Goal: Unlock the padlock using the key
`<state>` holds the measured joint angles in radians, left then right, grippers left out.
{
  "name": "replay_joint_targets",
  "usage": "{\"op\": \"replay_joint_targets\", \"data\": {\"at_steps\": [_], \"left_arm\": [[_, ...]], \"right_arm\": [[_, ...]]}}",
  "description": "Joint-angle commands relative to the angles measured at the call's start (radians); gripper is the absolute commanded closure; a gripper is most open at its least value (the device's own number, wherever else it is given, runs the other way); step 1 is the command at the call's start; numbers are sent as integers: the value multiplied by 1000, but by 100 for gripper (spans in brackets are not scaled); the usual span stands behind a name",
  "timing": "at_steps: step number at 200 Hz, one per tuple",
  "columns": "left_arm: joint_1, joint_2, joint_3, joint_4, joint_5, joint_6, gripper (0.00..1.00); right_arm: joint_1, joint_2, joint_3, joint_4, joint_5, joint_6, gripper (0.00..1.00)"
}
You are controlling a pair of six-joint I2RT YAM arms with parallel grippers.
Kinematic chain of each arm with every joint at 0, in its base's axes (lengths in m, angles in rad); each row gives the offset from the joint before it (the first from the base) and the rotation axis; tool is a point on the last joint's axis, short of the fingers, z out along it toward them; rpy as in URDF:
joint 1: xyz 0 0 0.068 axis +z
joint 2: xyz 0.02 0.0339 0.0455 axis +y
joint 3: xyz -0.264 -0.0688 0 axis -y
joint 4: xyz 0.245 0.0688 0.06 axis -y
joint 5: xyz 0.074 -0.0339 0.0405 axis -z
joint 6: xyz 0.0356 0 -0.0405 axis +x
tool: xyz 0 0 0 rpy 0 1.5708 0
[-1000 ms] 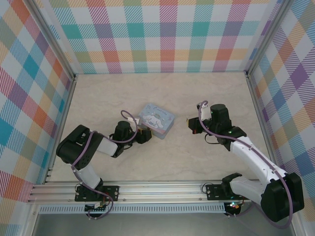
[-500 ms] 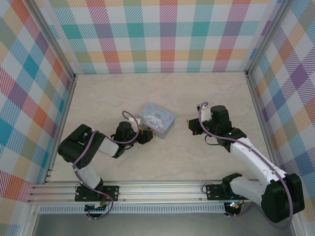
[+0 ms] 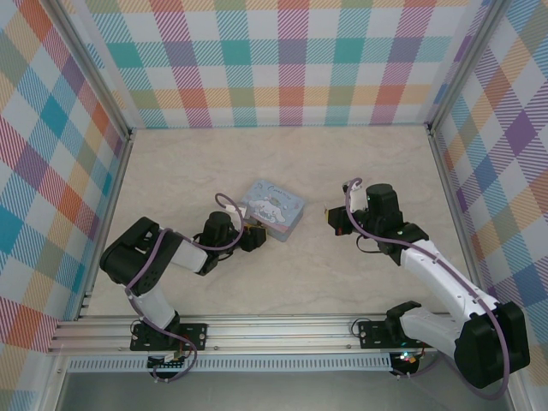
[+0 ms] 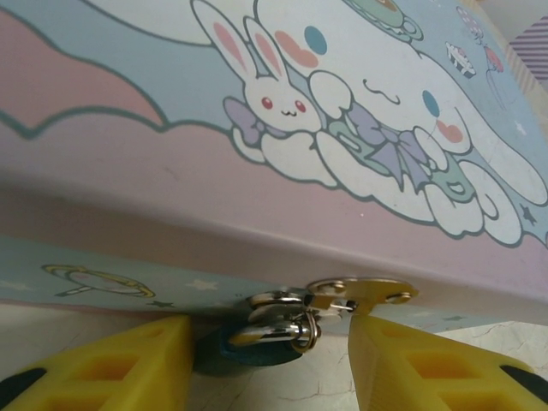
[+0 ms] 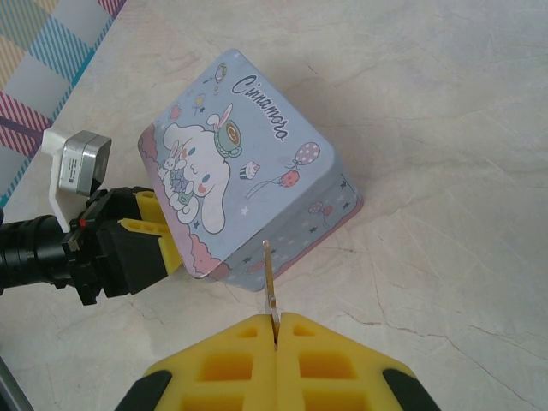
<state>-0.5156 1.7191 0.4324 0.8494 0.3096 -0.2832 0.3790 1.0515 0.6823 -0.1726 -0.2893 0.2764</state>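
Right wrist view: right end effector (image 5: 276,320) clamps the key (image 5: 269,278), well apart from the padlock (image 4: 229,351); left end effector (image 4: 265,344) straddles it, fingers apart; insertion, turning remain

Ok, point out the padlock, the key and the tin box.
padlock (image 4: 248,351), left wrist view, on its blue body.
key (image 5: 271,287), right wrist view, mid-blade.
tin box (image 5: 257,163), right wrist view, on the printed lid.
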Motion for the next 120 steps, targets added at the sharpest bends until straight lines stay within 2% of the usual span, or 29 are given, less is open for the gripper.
{"op": "replay_joint_targets", "data": {"at_steps": [1, 72, 120], "left_arm": [[-26, 0, -1, -140, 48, 2, 51], [-47, -23, 37, -183, 94, -58, 53], [-70, 5, 46, -180, 56, -86, 53]], "right_arm": [[-4, -16, -12, 29, -11, -3, 98], [-5, -16, -11, 33, -15, -1, 98], [-5, -15, -10, 38, -18, -2, 98]]}}
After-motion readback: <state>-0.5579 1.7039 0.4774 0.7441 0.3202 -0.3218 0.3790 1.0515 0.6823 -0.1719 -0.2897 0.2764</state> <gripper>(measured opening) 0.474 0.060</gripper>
